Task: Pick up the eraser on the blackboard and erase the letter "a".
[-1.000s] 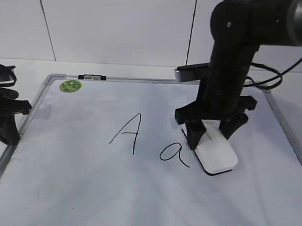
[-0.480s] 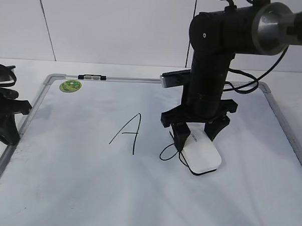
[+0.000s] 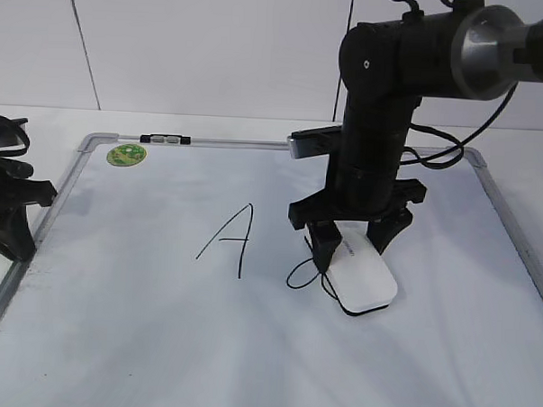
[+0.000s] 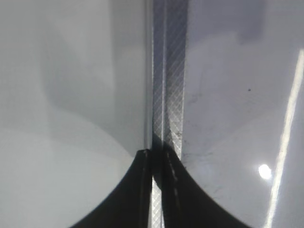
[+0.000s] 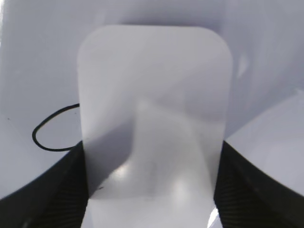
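Blackboard (image 3: 157, 343) lies flat before white walls; right tool (image 3: 351, 246) clamps the eraser (image 3: 363, 278); left tool (image 4: 154, 190) closed.

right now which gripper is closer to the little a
Right. The right gripper holds the eraser, which covers part of the letter "a". The left gripper sits at the blackboard's left frame, far away.

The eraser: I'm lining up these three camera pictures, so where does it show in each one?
Exterior view: the eraser lies right of centre on the blackboard, between the right claw's fingers.
Left wrist view: not in it; only the board's metal frame and the left claw.
Right wrist view: it fills the centre.
Shared landmark: the letter "a", its loop just left of the eraser.
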Controlling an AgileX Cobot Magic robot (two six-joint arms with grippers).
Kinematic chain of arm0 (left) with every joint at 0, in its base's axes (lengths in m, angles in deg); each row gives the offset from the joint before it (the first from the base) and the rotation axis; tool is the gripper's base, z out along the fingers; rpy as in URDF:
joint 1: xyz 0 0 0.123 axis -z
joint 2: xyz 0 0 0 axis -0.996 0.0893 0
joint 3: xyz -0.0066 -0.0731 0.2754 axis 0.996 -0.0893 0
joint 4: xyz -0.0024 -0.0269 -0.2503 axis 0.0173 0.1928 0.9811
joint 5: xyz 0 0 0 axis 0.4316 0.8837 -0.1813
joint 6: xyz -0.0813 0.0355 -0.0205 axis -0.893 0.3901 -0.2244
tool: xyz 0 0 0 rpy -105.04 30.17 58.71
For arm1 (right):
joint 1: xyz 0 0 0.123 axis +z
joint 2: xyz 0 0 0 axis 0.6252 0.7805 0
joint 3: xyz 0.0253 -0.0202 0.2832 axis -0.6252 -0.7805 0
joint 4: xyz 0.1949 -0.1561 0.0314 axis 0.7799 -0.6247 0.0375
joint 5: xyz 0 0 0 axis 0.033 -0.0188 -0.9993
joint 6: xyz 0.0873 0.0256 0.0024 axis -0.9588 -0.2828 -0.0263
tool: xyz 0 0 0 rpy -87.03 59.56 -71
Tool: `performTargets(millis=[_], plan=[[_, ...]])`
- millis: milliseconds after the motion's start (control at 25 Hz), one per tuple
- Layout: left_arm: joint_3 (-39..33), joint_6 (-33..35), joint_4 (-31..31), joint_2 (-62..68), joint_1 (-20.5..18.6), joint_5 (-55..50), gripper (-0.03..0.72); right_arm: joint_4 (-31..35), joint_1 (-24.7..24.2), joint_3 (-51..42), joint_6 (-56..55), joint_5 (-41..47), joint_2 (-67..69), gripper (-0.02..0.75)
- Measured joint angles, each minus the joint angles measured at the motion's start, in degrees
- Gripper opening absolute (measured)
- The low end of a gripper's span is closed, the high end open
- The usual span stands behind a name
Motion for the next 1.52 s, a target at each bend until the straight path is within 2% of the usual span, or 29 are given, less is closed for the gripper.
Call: performTargets(millis=[200, 800, 1000, 1200, 1520], plan=[[0.0, 0.0, 0.0, 0.0, 0.0, 0.0, 0.017, 0.0, 0.4, 0.0, 0.0, 0.0, 0.0, 0.563], [0.0, 0.0, 0.0, 0.0, 0.0, 0.0, 0.017, -0.2, 8.0, 0.0, 0.0, -0.2, 0.1, 0.563], [0.0, 0.0, 0.0, 0.0, 0.0, 0.0, 0.017, -0.6, 8.3, 0.0, -0.4, -0.2, 0.1, 0.563], [0.0, 0.0, 0.0, 0.0, 0.0, 0.0, 0.017, -4.5, 8.5, 0.0, -3.5, -0.2, 0.1, 0.563], [0.0, 0.1, 0.0, 0.0, 0.0, 0.0, 0.017, -6.0, 5.7, 0.1, -4.2, -0.2, 0.1, 0.563]])
